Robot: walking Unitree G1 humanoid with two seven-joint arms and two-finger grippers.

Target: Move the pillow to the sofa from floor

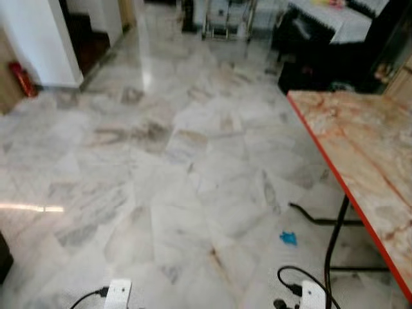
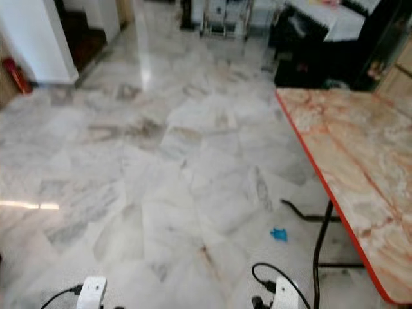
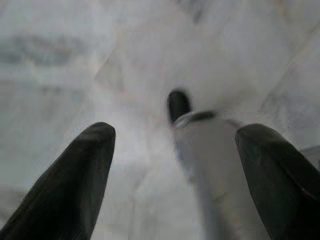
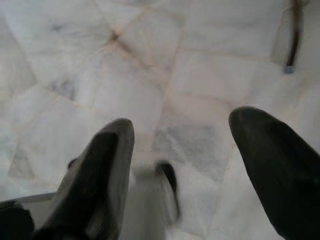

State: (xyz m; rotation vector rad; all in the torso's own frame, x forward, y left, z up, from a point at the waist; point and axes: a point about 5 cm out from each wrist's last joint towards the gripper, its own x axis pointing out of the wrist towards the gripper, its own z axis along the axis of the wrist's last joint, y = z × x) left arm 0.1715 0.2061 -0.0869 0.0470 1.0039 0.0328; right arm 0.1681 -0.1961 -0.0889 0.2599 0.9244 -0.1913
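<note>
Pale marble floor (image 1: 180, 161) stretches ahead of me. My left gripper (image 3: 176, 131) hangs over the floor tiles with its two black fingers (image 3: 75, 180) spread wide, open, nothing between them but my own silver leg below. My right gripper (image 4: 184, 120) also hangs open above the tiles, fingers (image 4: 270, 160) far apart and holding nothing. The white wrist housings with black cables show at the bottom of the head views, the left wrist (image 1: 118, 291) and the right wrist (image 1: 312, 295).
A marble-patterned table (image 1: 360, 148) with a red edge and black legs (image 1: 335, 238) stands close on my right. A blue scrap (image 1: 288, 238) lies near it. A white pillar (image 1: 45, 38) and a red extinguisher (image 1: 22, 78) are far left; dark furniture (image 1: 309, 45) stands at the back.
</note>
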